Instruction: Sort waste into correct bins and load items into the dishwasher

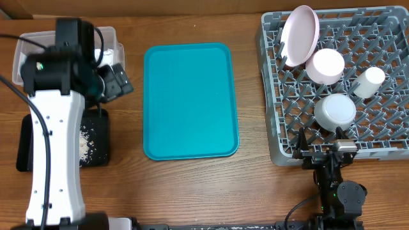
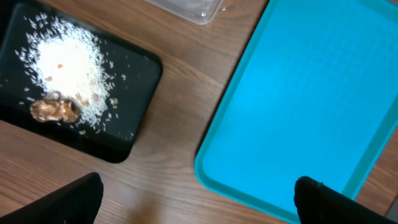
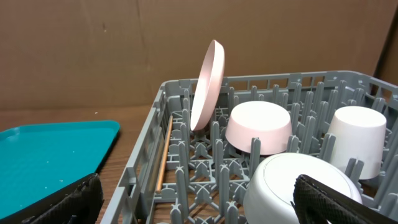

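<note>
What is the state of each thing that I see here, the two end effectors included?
Left end effector, open, holding nothing.
Right end effector, open, holding nothing.
Plate, on edge in the rack.
White bowl, upside down in the rack.
Grey bowl, upside down in the rack.
Cup, leaning in the rack.
Black tray, holds rice and a food piece.
Teal tray, flat on the table.

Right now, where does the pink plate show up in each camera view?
Overhead: pink plate top right, standing on edge in the grey rack.
Left wrist: not in it.
Right wrist: pink plate upper centre, on edge.
Shared landmark: teal tray, in all three views.
</note>
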